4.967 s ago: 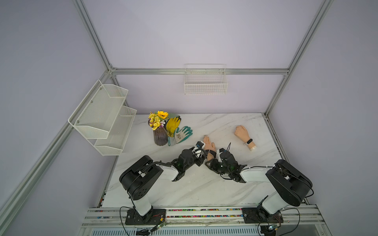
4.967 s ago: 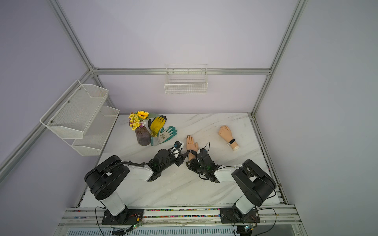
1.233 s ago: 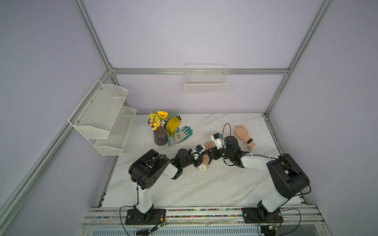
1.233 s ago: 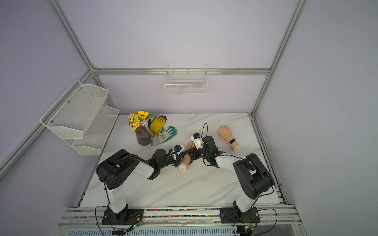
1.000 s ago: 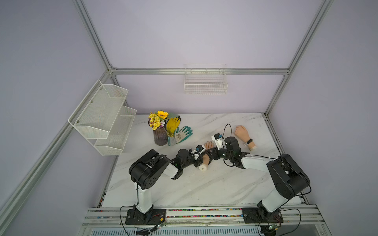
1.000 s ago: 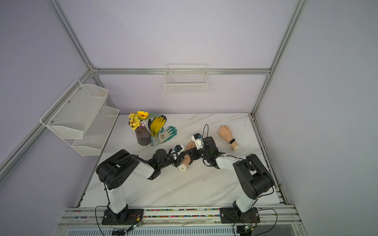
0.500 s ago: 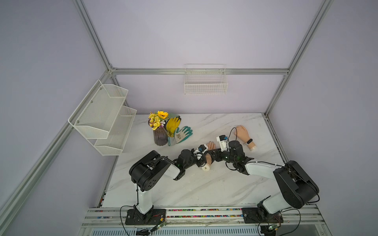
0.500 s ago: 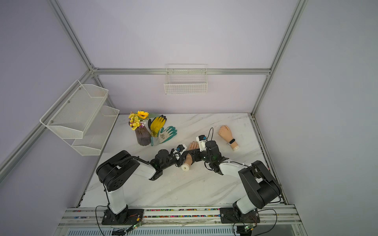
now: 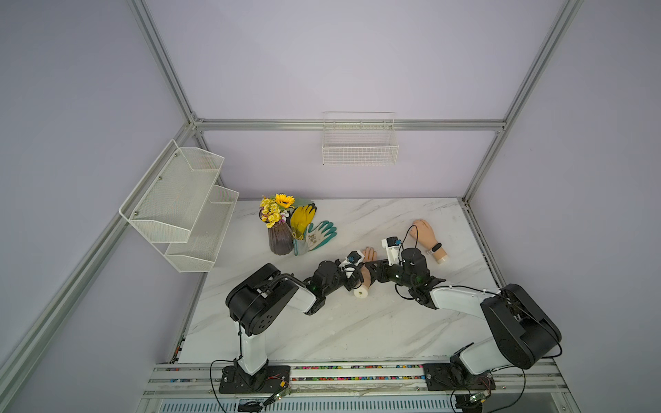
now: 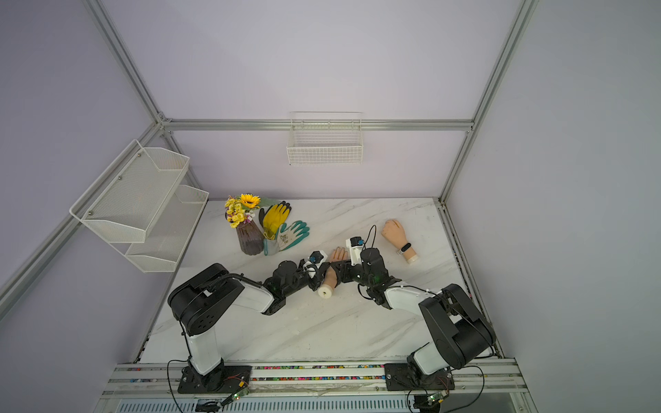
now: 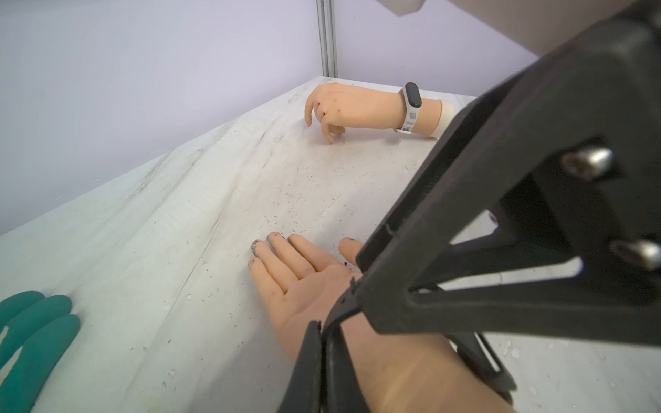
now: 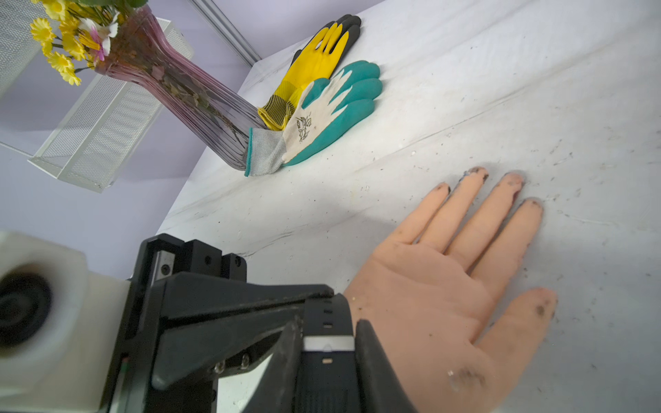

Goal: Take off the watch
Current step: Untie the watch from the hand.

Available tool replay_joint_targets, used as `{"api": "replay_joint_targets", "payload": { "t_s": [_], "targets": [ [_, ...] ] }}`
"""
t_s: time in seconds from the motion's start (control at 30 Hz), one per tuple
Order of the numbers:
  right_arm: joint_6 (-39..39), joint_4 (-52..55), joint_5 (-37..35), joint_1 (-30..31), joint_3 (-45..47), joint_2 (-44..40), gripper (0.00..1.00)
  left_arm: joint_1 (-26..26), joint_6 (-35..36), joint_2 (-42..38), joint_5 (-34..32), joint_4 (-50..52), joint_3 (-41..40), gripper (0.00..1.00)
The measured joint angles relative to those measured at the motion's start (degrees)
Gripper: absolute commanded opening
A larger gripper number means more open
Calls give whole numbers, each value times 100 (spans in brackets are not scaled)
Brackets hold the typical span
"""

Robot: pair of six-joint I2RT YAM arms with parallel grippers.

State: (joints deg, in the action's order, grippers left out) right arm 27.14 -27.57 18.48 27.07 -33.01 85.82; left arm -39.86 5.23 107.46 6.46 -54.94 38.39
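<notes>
left claw point(image 12: 322, 294): clamping shut on the watch point(image 12: 326, 309), pinching its strap's loose tail.
watch: black, wrapping the wrist of the palm-up mannequin hand point(image 12: 440, 286), lying mid bench point(image 9: 357, 332).
right claw point(image 12: 329, 330): narrow, gripping the strap edges at the silver buckle point(image 12: 328, 344).
risk: tail could be slipping out if pulled sideways; hand looks unpinned, so could be dragging along.
view gap: right wrist is showing buckle and strap holes, top views are hiding them under both claws; left wrist is showing the far mannequin hand point(image 11: 357, 107) with white band point(image 11: 411, 103), missing from right wrist.

Two mannequin hands point(image 9: 425, 233) point(image 9: 370, 254), two gloves point(image 9: 302, 220) point(image 9: 322, 234), one vase point(image 9: 280, 241), one black watch point(image 12: 327, 321), one white band point(image 9: 436, 247), two arms point(image 9: 266, 300) point(image 9: 461, 298)
</notes>
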Motion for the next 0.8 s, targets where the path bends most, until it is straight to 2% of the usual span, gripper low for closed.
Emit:
{"api": "replay_joint_targets", "payload": {
  "t_s": [0.8],
  "targets": [
    [319, -195, -575, 0, 269, -236, 11, -83, -809, -13, -398, 1158, 625, 0]
  ]
}}
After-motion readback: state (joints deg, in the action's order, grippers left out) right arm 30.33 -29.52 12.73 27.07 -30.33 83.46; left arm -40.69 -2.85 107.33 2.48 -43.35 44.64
